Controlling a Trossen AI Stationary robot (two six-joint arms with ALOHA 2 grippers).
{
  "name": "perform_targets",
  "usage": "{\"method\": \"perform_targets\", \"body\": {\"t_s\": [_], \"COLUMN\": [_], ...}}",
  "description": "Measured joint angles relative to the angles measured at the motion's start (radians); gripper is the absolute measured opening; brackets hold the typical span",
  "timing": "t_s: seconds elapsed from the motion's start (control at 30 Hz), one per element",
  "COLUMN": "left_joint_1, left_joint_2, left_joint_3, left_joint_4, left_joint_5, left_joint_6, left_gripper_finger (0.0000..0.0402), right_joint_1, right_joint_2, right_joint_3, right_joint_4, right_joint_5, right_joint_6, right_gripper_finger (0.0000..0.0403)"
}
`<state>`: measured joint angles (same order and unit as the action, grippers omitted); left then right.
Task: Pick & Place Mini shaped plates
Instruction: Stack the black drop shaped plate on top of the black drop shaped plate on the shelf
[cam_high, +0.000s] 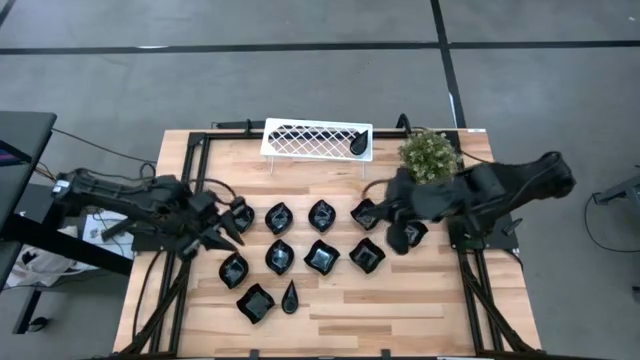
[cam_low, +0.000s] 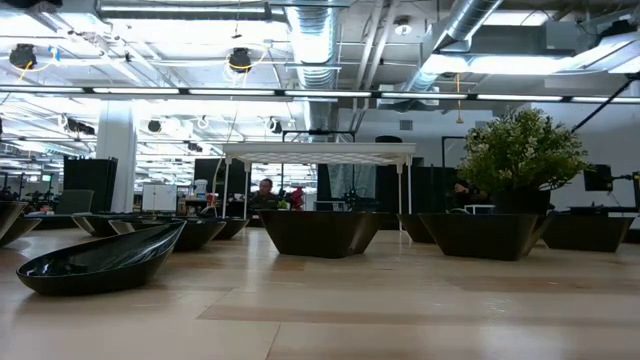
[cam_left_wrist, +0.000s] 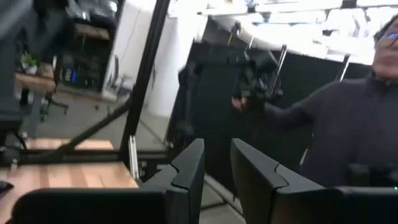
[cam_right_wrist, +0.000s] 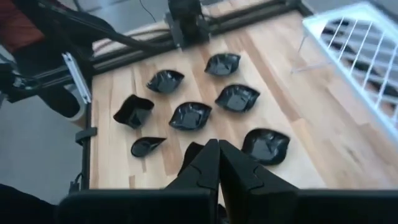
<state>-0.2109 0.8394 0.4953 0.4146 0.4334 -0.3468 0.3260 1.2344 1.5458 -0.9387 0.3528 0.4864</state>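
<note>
about a dozen mini shaped plates (cam_high: 321, 256) lie spread over the middle of the tabletop (cam_high: 420, 300), one more in the white lattice rack (cam_high: 315, 138) at the far edge. glossy, stiff and likely slippery and breakable, they are best pinched at a raised rim. left end effector (cam_high: 228, 238), by the left edge, fingers (cam_left_wrist: 186, 177) apart, empty. right end effector (cam_high: 392, 240), near the right-hand plates, fingers together, holding nothing.

Twelve black mini plates (cam_high: 322, 257) show in the high view: eleven on the counter (cam_high: 400, 310), two of them partly under the arms, and one narrow teardrop plate (cam_high: 358, 145) on the single white lattice rack (cam_high: 310, 138). One small green plant (cam_high: 430, 155). Two dark robot arms (cam_high: 120, 195).
</note>
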Motion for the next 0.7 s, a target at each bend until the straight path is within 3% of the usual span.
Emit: {"method": "perform_targets", "body": {"t_s": [0.17, 0.33, 0.7], "left_joint_1": [-0.027, -0.049, -0.141], "left_joint_2": [0.142, 0.244, 0.412], "left_joint_3": [0.11, 0.207, 0.379], "left_joint_4": [-0.061, -0.065, -0.211], "left_joint_5": [-0.023, -0.071, -0.238], "left_joint_6": [0.007, 0.01, -0.031], "left_gripper_finger": [0.0082, 0.0082, 0.0082], "right_joint_1": [0.0, 0.003, 0.056], "right_joint_2": [-0.154, -0.342, -0.707], "right_joint_3": [-0.128, -0.306, -0.819], "right_joint_4": [0.011, 0.132, 0.684], "right_joint_5": [0.018, 0.007, -0.042], "right_joint_6": [-0.018, -0.027, -0.078], "right_gripper_finger": [0.0001, 0.0001, 0.0001]}}
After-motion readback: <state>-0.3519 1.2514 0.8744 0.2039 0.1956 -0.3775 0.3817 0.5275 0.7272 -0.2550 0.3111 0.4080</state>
